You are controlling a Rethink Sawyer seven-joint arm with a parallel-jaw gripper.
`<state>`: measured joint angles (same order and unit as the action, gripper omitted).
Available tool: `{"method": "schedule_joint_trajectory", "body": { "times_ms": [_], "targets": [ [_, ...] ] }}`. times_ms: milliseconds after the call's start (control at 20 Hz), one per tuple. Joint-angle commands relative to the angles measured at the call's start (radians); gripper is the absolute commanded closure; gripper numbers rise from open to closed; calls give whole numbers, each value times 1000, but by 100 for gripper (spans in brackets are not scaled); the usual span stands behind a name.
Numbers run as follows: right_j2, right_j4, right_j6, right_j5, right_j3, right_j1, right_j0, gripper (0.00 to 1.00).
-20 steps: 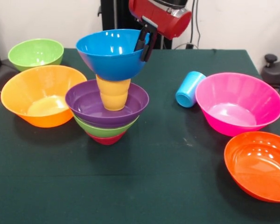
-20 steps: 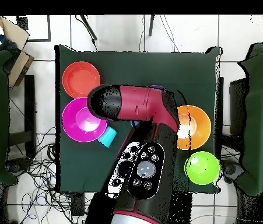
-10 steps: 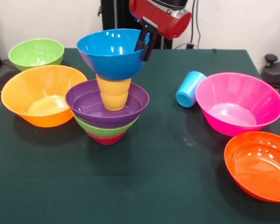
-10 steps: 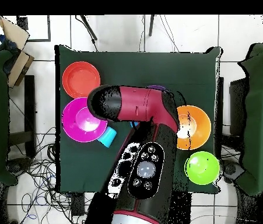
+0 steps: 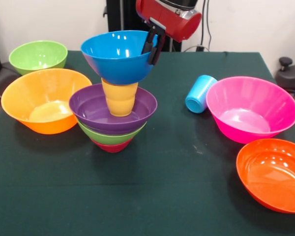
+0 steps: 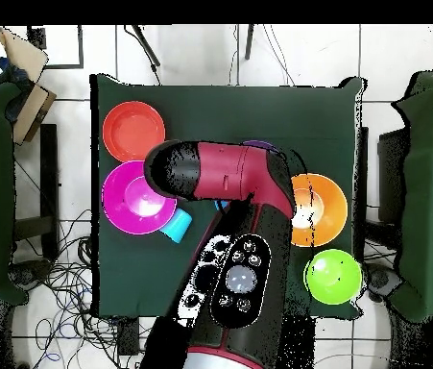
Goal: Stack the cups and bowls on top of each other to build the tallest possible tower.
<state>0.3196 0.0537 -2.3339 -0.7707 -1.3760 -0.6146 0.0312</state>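
The tower stands left of centre in the front view: a small crimson bowl, a green bowl, a purple bowl and the yellow-orange cup upright inside it. A blue bowl sits on the cup's mouth. My gripper is shut on the blue bowl's right rim. The light blue cup lies on its side to the right. In the overhead view my arm hides the tower, apart from a sliver of the purple bowl.
A large orange bowl and a green bowl stand left of the tower. A large pink bowl and a red-orange bowl stand at the right. The table is dark green.
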Motion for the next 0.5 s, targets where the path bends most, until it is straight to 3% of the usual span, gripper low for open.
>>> {"method": "schedule_joint_trajectory", "body": {
  "times_ms": [50,300,350,500],
  "targets": [
    [-54,41,-49,32,-60,46,-4,100],
    [-58,51,-30,44,-68,41,-7,100],
    [-60,59,-17,55,-67,40,-9,0],
    [-58,62,-16,58,-62,41,-9,0]
  ]
}}
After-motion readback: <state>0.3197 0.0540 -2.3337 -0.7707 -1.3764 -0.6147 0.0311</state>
